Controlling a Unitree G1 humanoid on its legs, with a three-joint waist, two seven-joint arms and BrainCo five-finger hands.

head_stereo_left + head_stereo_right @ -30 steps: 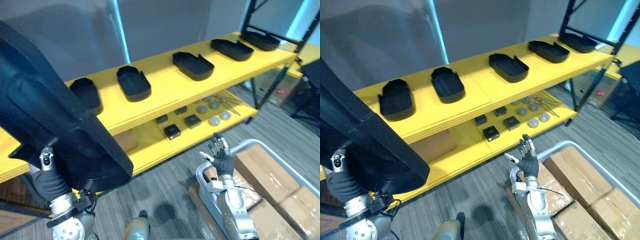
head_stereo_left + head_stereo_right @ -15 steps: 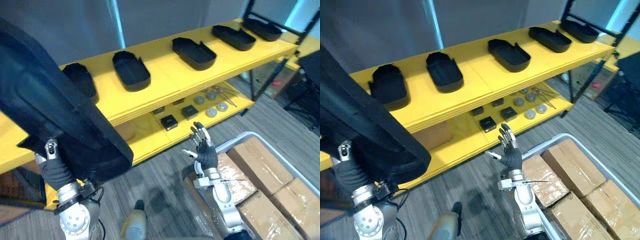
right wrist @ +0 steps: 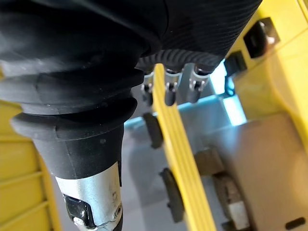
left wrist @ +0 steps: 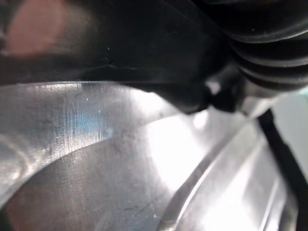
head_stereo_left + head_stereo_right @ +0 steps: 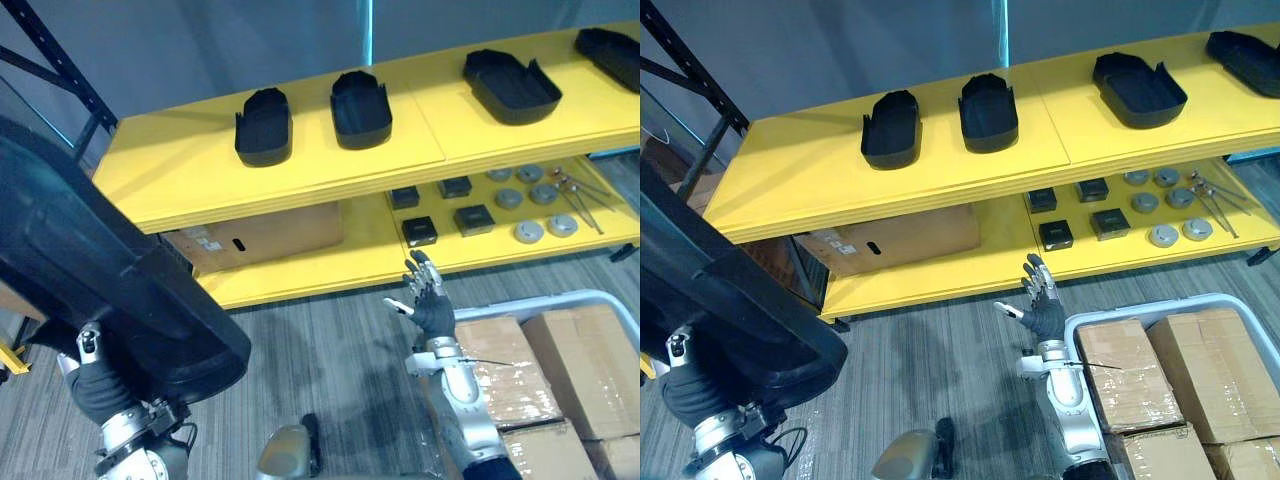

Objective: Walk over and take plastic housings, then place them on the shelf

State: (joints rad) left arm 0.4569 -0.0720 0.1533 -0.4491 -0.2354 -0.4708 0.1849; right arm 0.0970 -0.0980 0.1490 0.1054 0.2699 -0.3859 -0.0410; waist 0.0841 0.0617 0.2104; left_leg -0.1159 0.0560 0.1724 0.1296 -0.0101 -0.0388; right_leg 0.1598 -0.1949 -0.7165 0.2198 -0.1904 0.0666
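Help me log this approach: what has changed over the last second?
Mostly the camera has swung left along the shelf, so the black housings on it only seem to shift. The large black housing stays up at the left hand; the right hand stays open, raised before the lower shelf, holding nothing.

A grey wall (image 5: pixel 840 50) is standing behind a yellow shelf (image 5: pixel 820 185) with 2 levels, a black post (image 5: pixel 60 64) slanting at its end. A pale blue strip of light (image 5: pixel 1006 30) is running up the wall. A grey striped floor (image 5: pixel 930 350) is stretching below.
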